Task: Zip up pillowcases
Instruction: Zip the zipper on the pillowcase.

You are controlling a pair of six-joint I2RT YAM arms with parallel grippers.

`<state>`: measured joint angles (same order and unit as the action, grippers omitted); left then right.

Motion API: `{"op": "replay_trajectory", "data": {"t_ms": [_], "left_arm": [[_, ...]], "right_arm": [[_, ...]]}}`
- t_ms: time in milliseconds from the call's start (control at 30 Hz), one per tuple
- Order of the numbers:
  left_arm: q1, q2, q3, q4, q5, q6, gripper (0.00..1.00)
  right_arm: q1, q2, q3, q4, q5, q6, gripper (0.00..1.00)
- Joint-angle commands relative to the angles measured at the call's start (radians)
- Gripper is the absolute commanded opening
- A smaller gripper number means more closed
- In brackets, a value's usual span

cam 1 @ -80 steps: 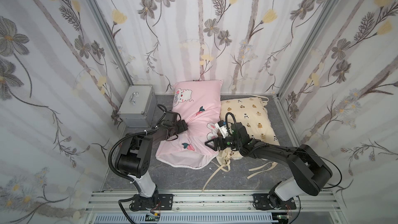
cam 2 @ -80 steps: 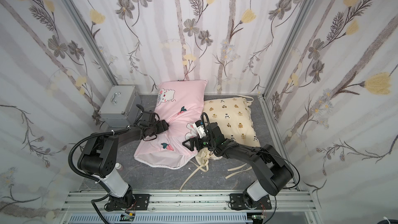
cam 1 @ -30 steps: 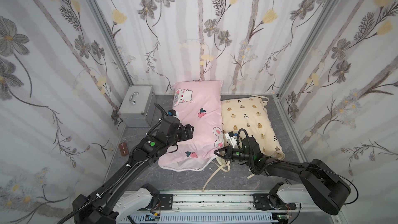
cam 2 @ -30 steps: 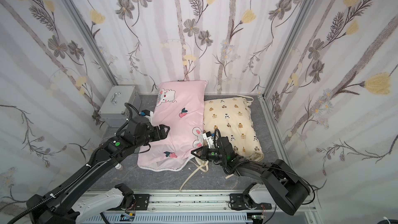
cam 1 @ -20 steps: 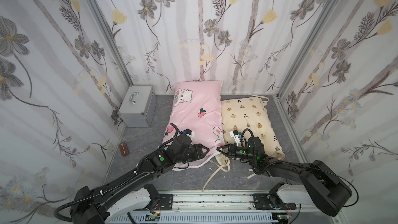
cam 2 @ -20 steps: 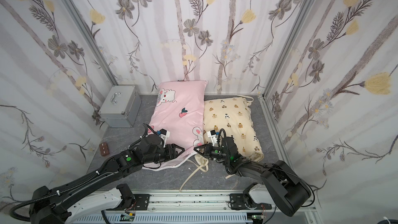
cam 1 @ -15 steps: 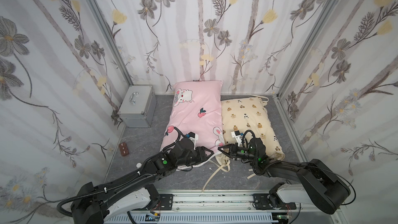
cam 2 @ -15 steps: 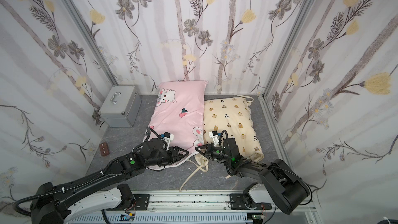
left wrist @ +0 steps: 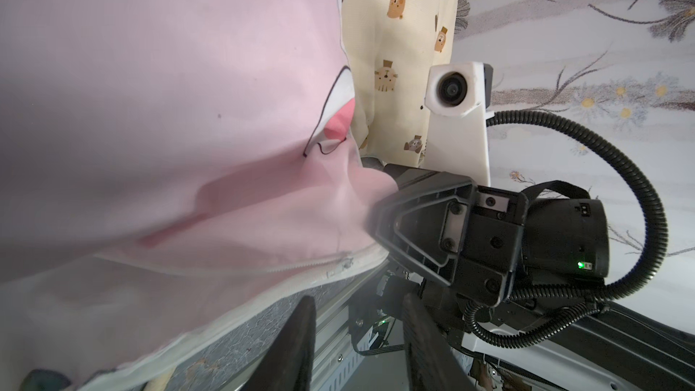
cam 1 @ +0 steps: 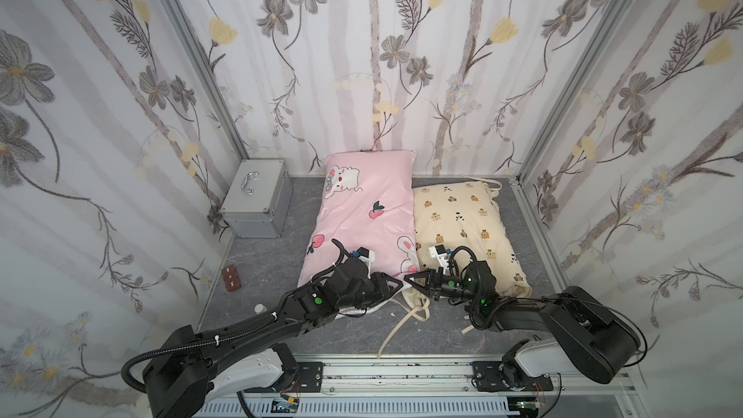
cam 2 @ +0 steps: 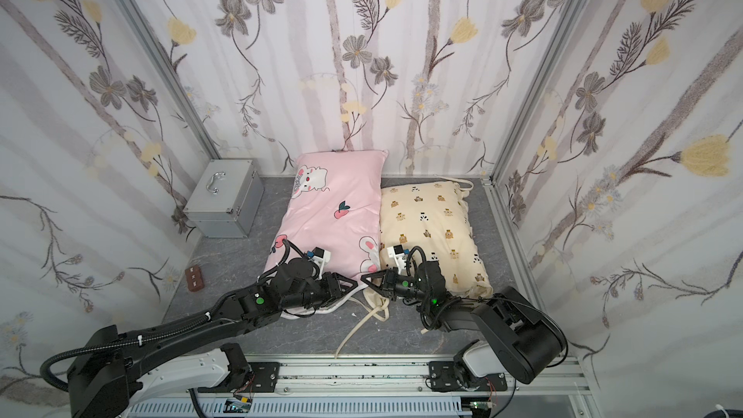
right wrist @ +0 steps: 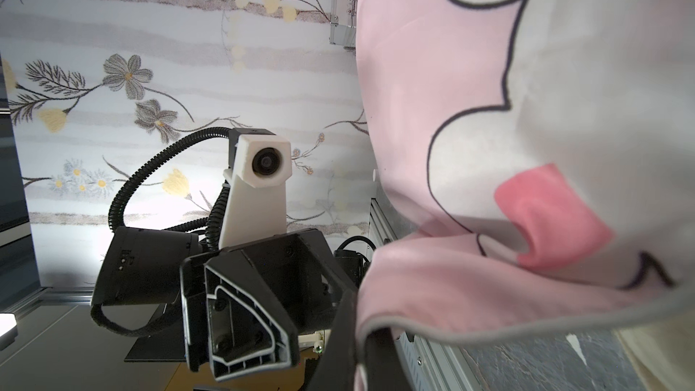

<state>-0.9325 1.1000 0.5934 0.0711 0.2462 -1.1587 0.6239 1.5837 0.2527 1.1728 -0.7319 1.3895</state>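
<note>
Closing the zip on the pink pillowcase (cam 1: 366,211) looks like the step in hand: both arms meet at its near corner. It lies mid-bench (cam 1: 273,259), touching the cream pillowcase (cam 1: 458,215). The right jaws are clenched on the pink corner fabric. The left jaws stand apart, grasping nothing, just short of the zip pull (left wrist: 344,263). Next they must pinch that small pull and draw it along the hem. Room is tight: the front rail (cam 1: 402,373) is near, with loose ties (cam 1: 416,303) just beside.

A lab test booth dressed as a bedroom: flowered wallpaper panels (cam 1: 362,74) meet at bare aluminium posts (cam 1: 199,74), a pink pillow (cam 1: 362,203) and a cream pillow (cam 1: 462,211) lie on the grey stone-look surface (cam 1: 273,271), and robot arms (cam 1: 249,329) bolt to a metal rail (cam 1: 402,371).
</note>
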Motion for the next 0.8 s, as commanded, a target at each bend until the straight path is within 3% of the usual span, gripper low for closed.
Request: {"op": "replay_trajectory", "data": {"t_ms": [0,367,767], "left_arm": [[0.003,0.021,0.013,0.039,-0.008,0.004,0.4],[0.024,0.062,0.013,0.101,0.004,0.003,0.36],[0.028,0.058,-0.017,0.151,0.002,-0.028,0.23]], "right_arm": [[0.008,0.038,0.013,0.123,-0.021,0.038,0.0],[0.02,0.079,0.011,0.179,-0.018,0.065,0.0],[0.017,0.086,0.01,0.146,0.012,0.047,0.0]]}}
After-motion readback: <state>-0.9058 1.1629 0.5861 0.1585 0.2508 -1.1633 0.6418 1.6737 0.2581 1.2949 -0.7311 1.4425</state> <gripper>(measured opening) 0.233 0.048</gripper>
